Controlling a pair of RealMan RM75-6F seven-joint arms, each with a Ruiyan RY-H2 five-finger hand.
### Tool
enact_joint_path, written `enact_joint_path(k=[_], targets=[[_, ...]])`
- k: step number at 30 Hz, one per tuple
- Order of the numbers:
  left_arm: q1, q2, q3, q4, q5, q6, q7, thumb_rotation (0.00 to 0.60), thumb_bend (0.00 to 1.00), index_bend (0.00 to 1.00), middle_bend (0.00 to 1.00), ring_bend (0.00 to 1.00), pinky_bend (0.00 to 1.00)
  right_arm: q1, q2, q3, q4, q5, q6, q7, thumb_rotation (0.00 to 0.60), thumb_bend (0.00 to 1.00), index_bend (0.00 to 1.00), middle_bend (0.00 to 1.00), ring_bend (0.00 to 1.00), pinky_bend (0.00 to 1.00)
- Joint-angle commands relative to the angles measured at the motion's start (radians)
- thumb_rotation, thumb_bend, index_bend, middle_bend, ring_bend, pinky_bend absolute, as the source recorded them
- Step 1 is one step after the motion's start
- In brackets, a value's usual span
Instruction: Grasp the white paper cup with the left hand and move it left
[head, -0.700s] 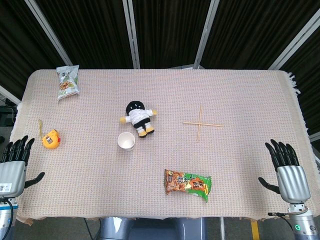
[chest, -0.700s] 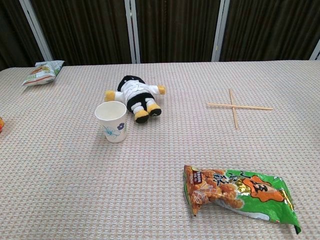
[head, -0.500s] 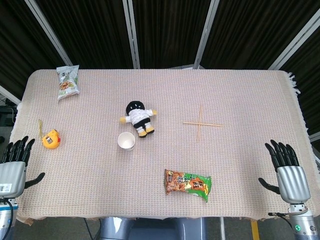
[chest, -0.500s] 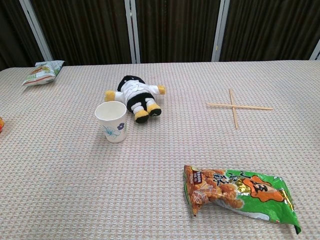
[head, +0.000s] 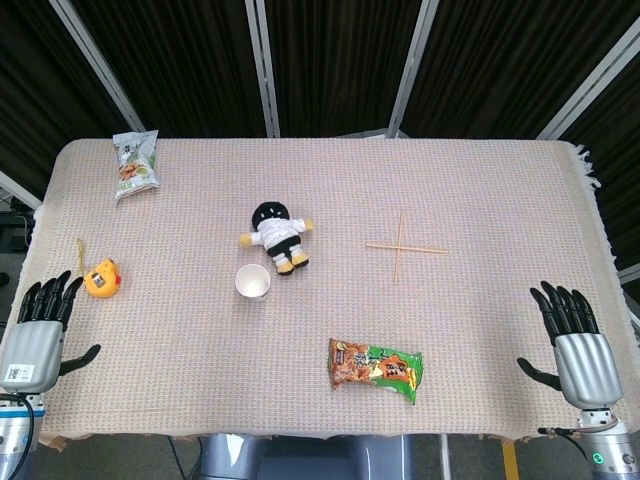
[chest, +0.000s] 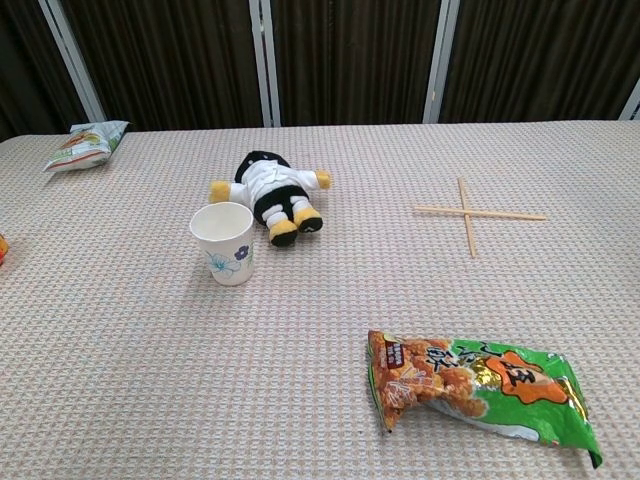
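The white paper cup stands upright near the table's middle; the chest view shows a blue flower print on the cup. My left hand hovers at the table's front left corner, fingers spread and empty, well left of the cup. At the front right corner my right hand is also spread with nothing in it. Neither hand appears in the chest view.
A plush doll lies just behind the cup to its right. A yellow tape measure sits left of the cup, near my left hand. A snack bag lies far left, crossed chopsticks right of centre, a green snack packet in front.
My left hand has shifted slightly right and forward over the table's edge. The cup and the right hand have not moved.
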Motion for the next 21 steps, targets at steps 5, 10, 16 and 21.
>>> enact_joint_path(k=[5,10,16,21], targets=[[-0.087,0.007,-0.051,-0.092,-0.045,-0.102,0.112,0.6,0.09,0.14,0.0,0.0,0.0,-0.001,0.007,-0.004,-0.004,-0.01,0.003,0.015,0.6,0.03,0.03,0.0,0.0,0.0],[-0.182,-0.016,-0.118,-0.154,-0.162,-0.205,0.27,0.6,0.09,0.14,0.0,0.0,0.0,0.0,0.012,-0.005,-0.005,-0.01,-0.001,0.025,0.6,0.03,0.03,0.0,0.0,0.0],[-0.29,-0.058,-0.183,-0.213,-0.35,-0.307,0.407,0.6,0.09,0.2,0.0,0.0,0.0,0.002,0.022,-0.004,-0.007,-0.002,-0.009,0.05,0.6,0.04,0.03,0.0,0.0,0.0],[-0.396,-0.127,-0.224,-0.212,-0.499,-0.337,0.545,0.6,0.09,0.26,0.0,0.0,0.0,0.003,0.03,-0.004,-0.007,-0.001,-0.015,0.069,0.6,0.04,0.03,0.0,0.0,0.0]])
